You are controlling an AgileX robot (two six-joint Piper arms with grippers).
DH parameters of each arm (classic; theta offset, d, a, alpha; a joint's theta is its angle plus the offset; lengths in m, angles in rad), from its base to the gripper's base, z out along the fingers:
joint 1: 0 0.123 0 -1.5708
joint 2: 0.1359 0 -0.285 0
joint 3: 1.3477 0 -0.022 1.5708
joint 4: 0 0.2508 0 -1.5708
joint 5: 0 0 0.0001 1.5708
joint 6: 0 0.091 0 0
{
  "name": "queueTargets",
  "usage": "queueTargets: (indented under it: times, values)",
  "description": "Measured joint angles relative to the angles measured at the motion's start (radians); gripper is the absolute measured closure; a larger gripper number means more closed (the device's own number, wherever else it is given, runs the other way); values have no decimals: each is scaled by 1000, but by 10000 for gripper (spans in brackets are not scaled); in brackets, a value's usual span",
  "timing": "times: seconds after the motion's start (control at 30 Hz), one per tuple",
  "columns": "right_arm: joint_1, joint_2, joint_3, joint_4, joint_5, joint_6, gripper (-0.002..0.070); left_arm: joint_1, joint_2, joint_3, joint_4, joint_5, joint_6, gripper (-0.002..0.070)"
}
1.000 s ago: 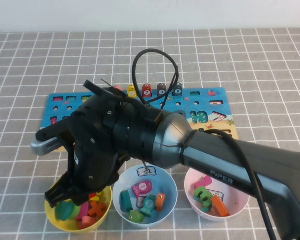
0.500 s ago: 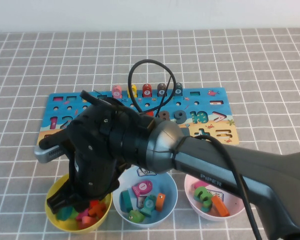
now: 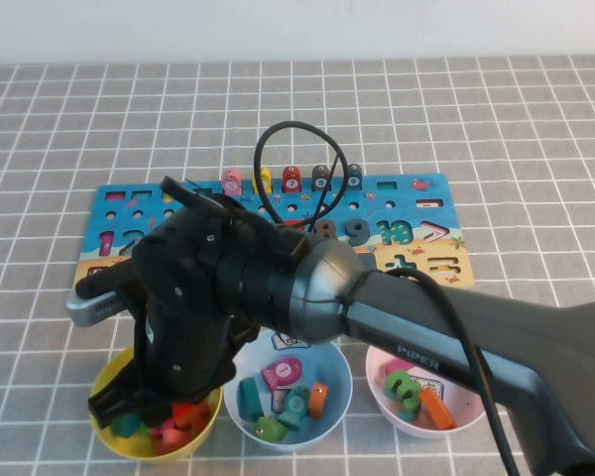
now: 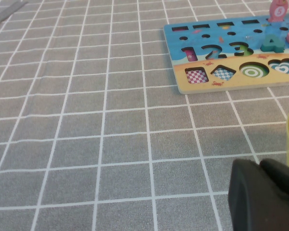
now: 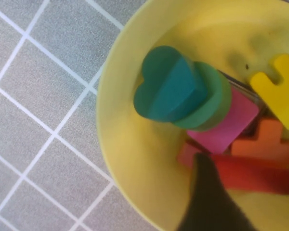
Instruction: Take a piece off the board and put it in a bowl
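With my right gripper (image 5: 245, 178) low inside the yellow bowl (image 3: 107, 377), jaws open around the red bar (image 5: 253, 174) among other pieces, a careless grasp could leave it stuck; my left gripper (image 4: 262, 195) idles over the tabletop (image 4: 86, 120), jaws apparently closed.

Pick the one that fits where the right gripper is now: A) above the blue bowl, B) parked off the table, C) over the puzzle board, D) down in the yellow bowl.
D: the high view shows the right gripper lowered into the yellow bowl, and its wrist view shows the red bar between its jaws, among the other pieces there. The left gripper sits low over the cloth beside the bowl.
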Motion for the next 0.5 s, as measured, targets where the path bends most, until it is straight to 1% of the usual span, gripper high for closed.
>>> queueTargets:
  times: [0.13, 0.23, 0.37, 0.5]
  values:
    - [0, 0, 0, 0, 0, 0, 283, 0, 0, 0, 0, 0, 0, 676]
    - [0, 0, 0, 0, 2, 0, 251, 0, 0, 0, 0, 0, 0, 676]
    - [0, 1, -14, 0, 40, 0, 244, 0, 0, 0, 0, 0, 0, 676]
    - [0, 5, -71, 0, 100, -25, 281, 0, 0, 0, 0, 0, 0, 676]
